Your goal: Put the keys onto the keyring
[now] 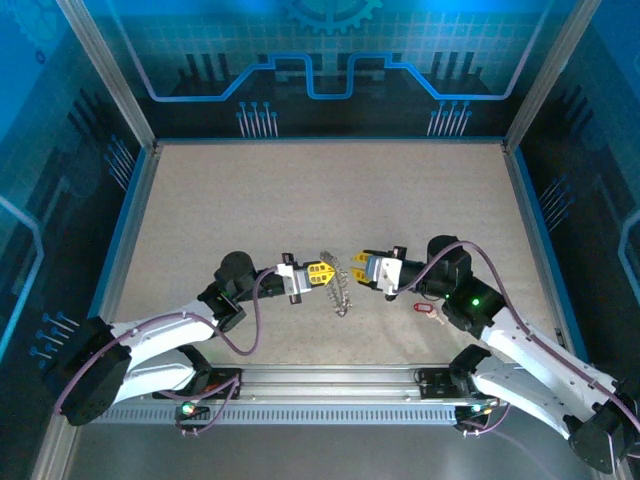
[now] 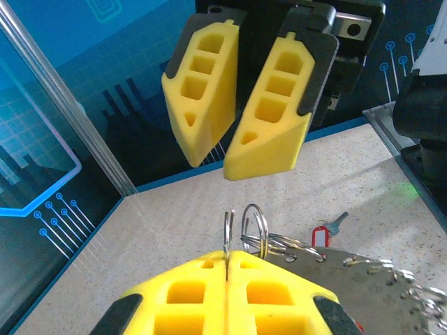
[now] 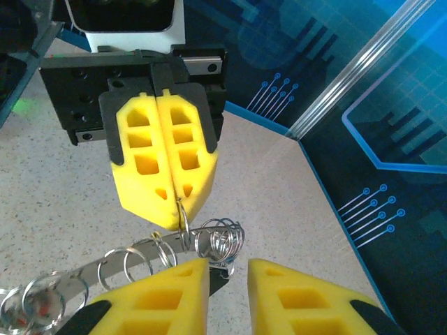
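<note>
Step in hand: keyring (image 1: 340,287), lower centre of frame, presented by the clenched left gripper (image 1: 326,272), which pinches one ring; right gripper (image 1: 354,268) faces it, jaws parted, empty. Red-headed key (image 1: 422,308) lies ungrasped at lower right. Next, probably: right gripper moves in to the held keyring. Speckled beige worktop (image 1: 300,200); blue circuit-pattern walls (image 1: 330,60)

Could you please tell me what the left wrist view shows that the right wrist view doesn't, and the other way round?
The left wrist view adds a clear sight of the red key lying on the table beyond the rings. It also faces the right gripper, whose jaws stand apart. The right wrist view adds the left gripper seen head-on, shut, with a ring wire pinched at its tip. Both share the keyring, held up between the two grippers.
</note>
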{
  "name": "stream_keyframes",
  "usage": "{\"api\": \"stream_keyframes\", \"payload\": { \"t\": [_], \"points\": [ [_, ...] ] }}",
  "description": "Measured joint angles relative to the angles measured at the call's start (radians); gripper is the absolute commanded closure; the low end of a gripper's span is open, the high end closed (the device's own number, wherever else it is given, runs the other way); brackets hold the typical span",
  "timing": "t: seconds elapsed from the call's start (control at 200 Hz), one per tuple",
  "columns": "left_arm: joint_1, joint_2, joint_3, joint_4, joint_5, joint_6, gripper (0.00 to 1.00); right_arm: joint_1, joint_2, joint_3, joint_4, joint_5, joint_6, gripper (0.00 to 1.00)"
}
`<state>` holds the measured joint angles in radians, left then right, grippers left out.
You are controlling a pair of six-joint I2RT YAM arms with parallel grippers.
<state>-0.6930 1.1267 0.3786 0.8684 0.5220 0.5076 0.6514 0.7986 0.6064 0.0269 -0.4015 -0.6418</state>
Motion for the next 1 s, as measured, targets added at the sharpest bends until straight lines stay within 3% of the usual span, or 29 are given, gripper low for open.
{"api": "stream_keyframes", "payload": {
  "t": [0.13,0.5,0.56,0.625,0.75,0.996],
  "points": [
    [0.0,-0.001,0.0,0.002,0.0,0.0,1.0,0.0,0.043,0.005,-0.011,-0.025,-0.005,0.7],
    [0.0,-0.008,0.0,0.002,-0.005,0.016,1.0,0.079,0.068,0.064,-0.196,-0.09,-0.111,0.78],
    [0.0,-0.008,0.0,0.002,-0.01,0.019,1.0,0.084,0.061,0.068,-0.225,-0.102,-0.123,0.74],
    [0.0,-0.008,0.0,0.002,-0.013,0.02,1.0,0.085,0.054,0.069,-0.246,-0.105,-0.133,0.64],
    [0.0,-0.012,0.0,0.002,-0.015,0.024,1.0,0.069,0.034,0.068,-0.242,-0.123,-0.112,0.6],
    [0.0,-0.026,0.0,0.002,-0.016,0.026,1.0,-0.063,0.012,0.048,-0.115,-0.16,0.057,0.53]
  ]
}}
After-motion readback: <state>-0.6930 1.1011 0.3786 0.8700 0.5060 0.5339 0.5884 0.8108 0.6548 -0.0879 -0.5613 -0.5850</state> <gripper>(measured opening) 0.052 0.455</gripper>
